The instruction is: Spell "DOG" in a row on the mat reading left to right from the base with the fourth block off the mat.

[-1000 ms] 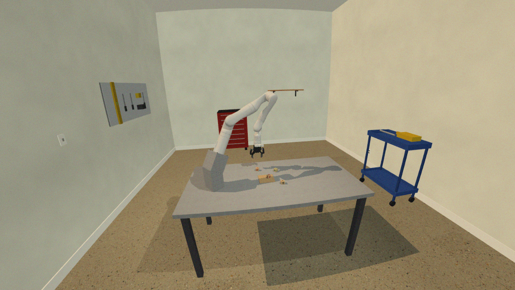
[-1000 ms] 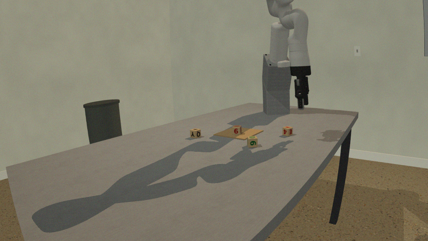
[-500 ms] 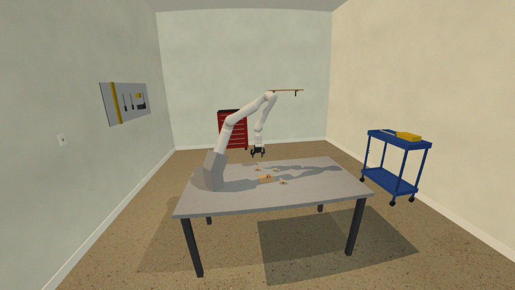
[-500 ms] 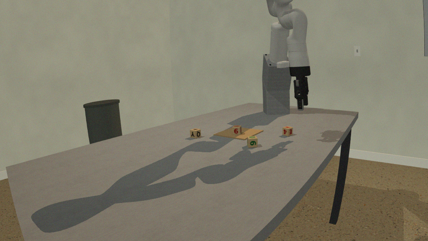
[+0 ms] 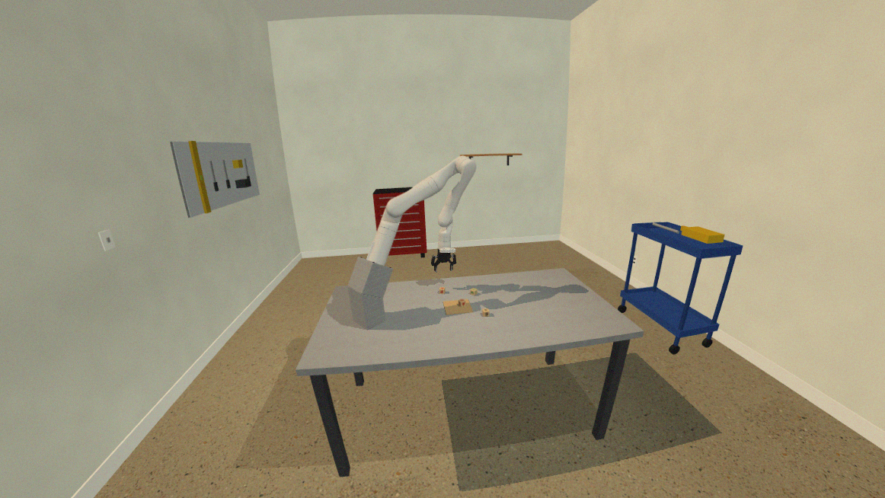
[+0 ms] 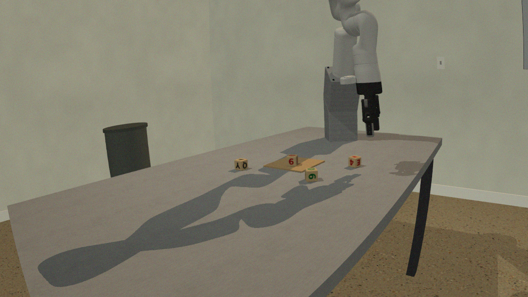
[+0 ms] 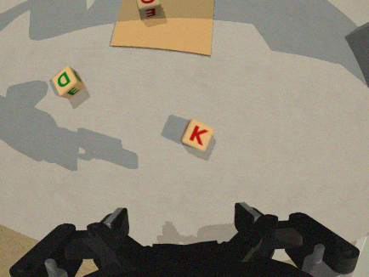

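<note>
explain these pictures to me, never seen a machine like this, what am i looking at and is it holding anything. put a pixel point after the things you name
It is one white robot arm (image 5: pixel 427 185) (image 6: pixel 367 47) bolted to a grey table (image 5: pixel 396 346) (image 6: pixel 110 214). Its gripper (image 5: pixel 444 269) (image 7: pixel 181 218), a black two-fingered hand, is open and holds nothing.

The top picture looks across the whole room. The exterior one looks along the table towards the arm's base. The wrist one looks down from beside the hand, so its fingers show at the bottom.

Four lettered wooden blocks lie about: one on a thin tan mat (image 5: pixel 450 308) (image 6: pixel 271 165) (image 7: pixel 161 36), three around it. Seen from the wrist, one shows a red K on top, another a green D.

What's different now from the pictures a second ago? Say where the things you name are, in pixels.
The gripper (image 5: pixel 444 269) (image 6: pixel 369 135) (image 7: pixel 181 218) moved only slightly, a touch to the right in the top view. Nothing was taken hold of or let go. The four blocks (image 5: pixel 474 291) (image 6: pixel 311 175) (image 7: pixel 198 135) and the mat (image 5: pixel 452 308) (image 6: pixel 309 162) (image 7: pixel 161 37) stayed put.
</note>
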`<state>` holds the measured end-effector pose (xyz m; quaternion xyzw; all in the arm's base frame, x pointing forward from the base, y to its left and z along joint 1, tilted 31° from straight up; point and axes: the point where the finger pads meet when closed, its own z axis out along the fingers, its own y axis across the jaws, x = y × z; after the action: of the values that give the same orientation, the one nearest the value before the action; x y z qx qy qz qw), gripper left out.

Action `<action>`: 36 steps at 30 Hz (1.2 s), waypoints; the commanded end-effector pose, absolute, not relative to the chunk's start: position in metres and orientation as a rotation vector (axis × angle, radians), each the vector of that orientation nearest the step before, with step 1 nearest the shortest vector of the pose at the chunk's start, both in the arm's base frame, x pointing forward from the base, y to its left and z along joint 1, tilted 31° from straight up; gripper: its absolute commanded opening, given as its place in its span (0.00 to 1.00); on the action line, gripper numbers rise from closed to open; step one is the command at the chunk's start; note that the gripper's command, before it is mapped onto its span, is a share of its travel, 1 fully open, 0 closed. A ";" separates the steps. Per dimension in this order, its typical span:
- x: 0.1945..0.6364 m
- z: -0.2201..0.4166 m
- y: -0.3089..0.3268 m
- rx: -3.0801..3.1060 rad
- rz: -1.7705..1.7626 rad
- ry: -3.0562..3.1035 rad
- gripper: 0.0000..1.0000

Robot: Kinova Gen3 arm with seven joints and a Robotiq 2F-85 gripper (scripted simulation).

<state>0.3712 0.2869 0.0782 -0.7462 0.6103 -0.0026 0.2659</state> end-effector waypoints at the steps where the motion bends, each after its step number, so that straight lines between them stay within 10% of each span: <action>1: 0.373 0.080 0.287 -2.021 -0.007 1.637 1.00; 36: 0.386 0.084 0.285 -2.025 0.009 1.636 1.00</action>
<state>0.3871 0.2825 0.0817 -0.7454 0.6117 0.0026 0.2649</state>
